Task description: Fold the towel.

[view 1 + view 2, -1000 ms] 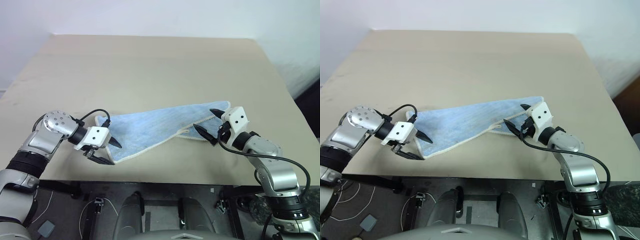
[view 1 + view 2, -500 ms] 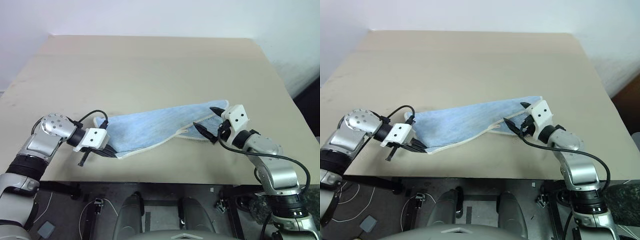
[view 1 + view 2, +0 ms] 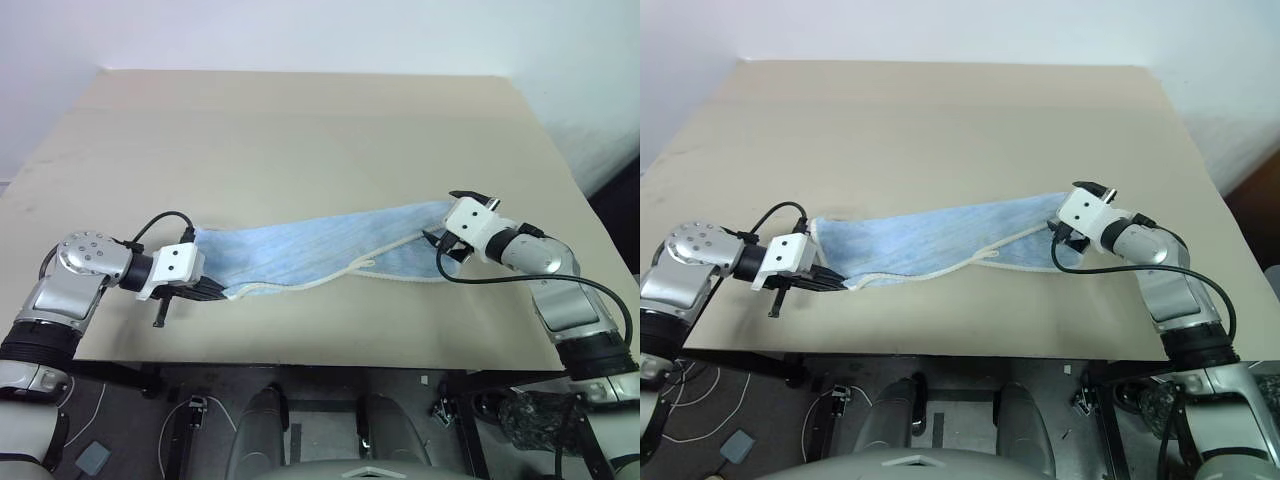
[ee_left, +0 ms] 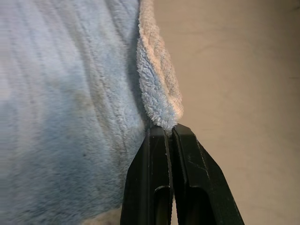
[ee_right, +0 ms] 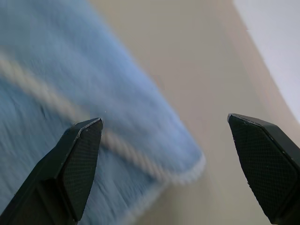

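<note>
While the thin light-blue cloth towel with whitish stitched edging (image 3: 320,250) lies partly doubled over on the beige table (image 3: 300,130), near the front edge, its long axis runs across the table from the robot's left to its right, rising slightly toward the far right corner.

The left gripper (image 4: 165,133) sits at the towel's left end, its two black fingers pressed together on the edging, so that corner is pinched. The right gripper (image 5: 164,154) is at the opposite end with its fingers spread wide; the towel's rounded right corner lies between and just ahead of the tips, not yet gripped. Each arm is nearest its own end of the cloth, so the coming move probably depends on the right gripper closing on that corner.

Compared with one second ago, the left gripper, then open beside the near-left edge, has closed on it. The right gripper has rolled and moved out toward the far right corner. The towel's left part is narrower and more creased, and its near-left corner has moved back a little from the table's front edge.
</note>
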